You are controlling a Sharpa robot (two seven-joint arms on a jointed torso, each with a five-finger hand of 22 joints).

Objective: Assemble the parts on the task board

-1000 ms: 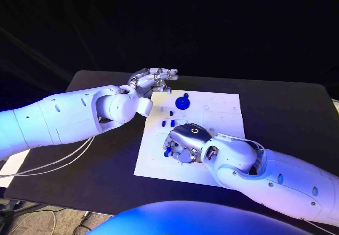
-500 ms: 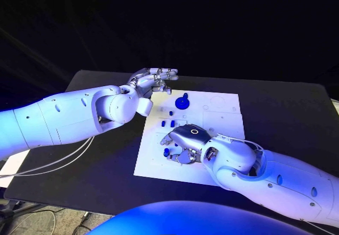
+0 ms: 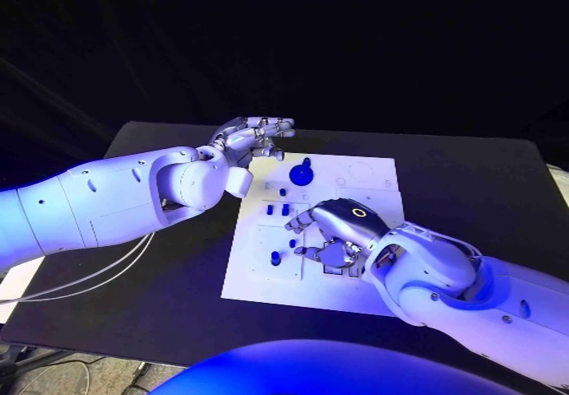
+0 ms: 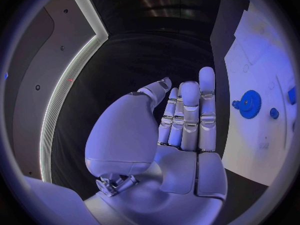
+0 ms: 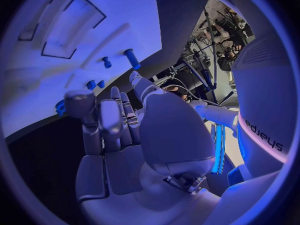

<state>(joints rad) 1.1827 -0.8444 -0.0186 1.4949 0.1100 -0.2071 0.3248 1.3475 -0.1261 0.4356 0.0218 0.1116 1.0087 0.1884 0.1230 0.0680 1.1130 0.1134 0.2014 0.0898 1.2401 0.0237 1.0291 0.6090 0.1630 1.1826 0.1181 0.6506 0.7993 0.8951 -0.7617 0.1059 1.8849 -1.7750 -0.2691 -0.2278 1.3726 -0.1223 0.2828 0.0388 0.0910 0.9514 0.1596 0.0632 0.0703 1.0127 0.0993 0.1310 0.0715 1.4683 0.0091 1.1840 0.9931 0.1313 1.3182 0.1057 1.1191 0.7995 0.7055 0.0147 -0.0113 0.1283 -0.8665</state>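
The white task board [image 3: 367,185] lies in the middle of the table. On its far part stands a blue gear [image 3: 301,174], with three small blue pegs [image 3: 279,208] nearer me. Two more blue pieces [image 3: 276,258] lie near the board's left edge. My right hand [image 3: 338,236] hovers over the board's middle, fingertips bent down, with nothing in its palm [image 5: 134,135]. My left hand [image 3: 252,135] floats off the board's far-left corner, fingers [image 4: 187,115] straight and together, holding nothing. The left wrist view has the gear [image 4: 249,104] on the board [image 4: 262,60].
In the right wrist view the board [image 5: 119,15] shows rectangular recesses [image 5: 72,27] and a blue peg [image 5: 132,58] beyond my fingers. Circular outlines [image 3: 359,171] mark the board's far-right part. Black table [image 3: 474,189] surrounds the board.
My right hand has moved right, away from the board's left edge, uncovering the two blue pieces there. The left hand stays in place.
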